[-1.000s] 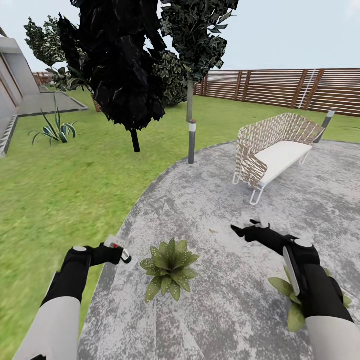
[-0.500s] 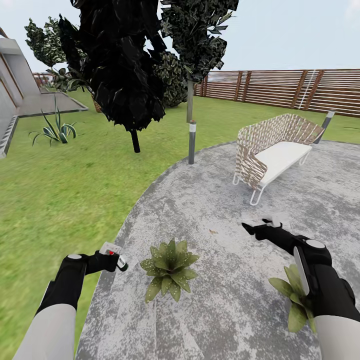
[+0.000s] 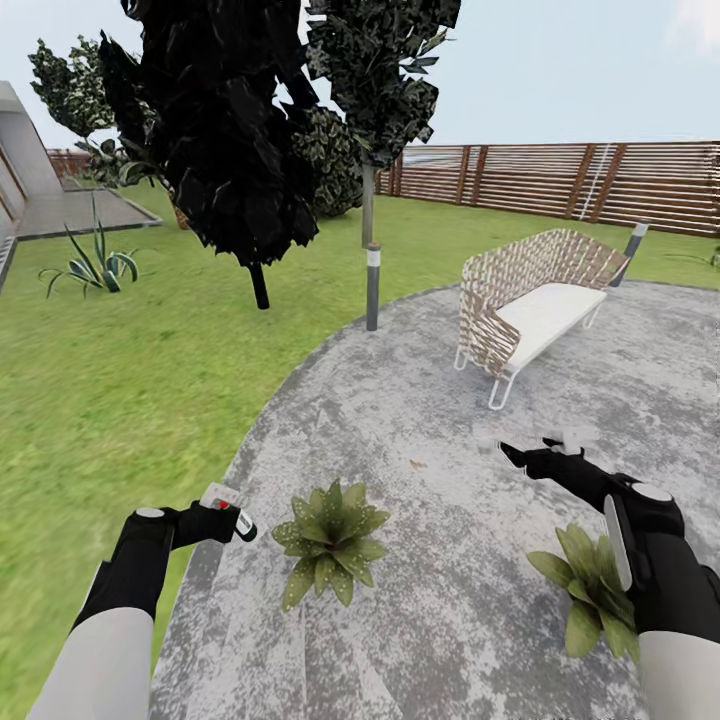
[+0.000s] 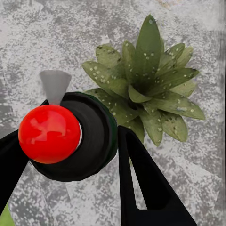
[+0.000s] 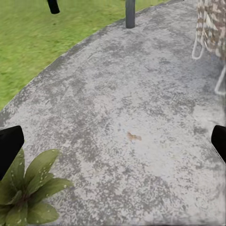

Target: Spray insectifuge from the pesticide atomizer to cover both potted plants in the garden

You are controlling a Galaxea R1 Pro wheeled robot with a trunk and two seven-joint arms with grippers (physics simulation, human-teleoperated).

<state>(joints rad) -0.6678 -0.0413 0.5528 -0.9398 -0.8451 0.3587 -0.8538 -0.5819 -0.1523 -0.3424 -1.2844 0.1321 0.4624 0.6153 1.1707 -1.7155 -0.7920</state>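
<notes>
Grey speckled paving [image 3: 420, 400] is filling the lower half of the head view, and the whole picture is sitting a little further left than half a second ago, so the camera is turning right, not the things moving. That swing is bringing the right potted plant [image 3: 592, 592] more fully into sight beside the right forearm, while the left potted plant [image 3: 328, 540] is staying near centre. Judgement: the robot is squaring itself up on both plants before spraying.

Left gripper [image 3: 222, 520] is clenched on the pesticide atomizer [image 3: 228, 504], holding it just left of the left potted plant, at the paving's edge. Its long axis is steep, pale head up and dark end pointing down toward the paving. From the left wrist camera the atomizer [image 4: 66, 136] is showing end-on, a red ball inside a dark ring, between black fingers [image 4: 150, 188], with the plant [image 4: 146, 89] off to the right, so it is not yet aimed at the leaves.

Right gripper [image 3: 545, 455] is hovering spread and empty above bare paving, beyond the right plant.

Likely next: spraying the left plant, then the right.
</notes>
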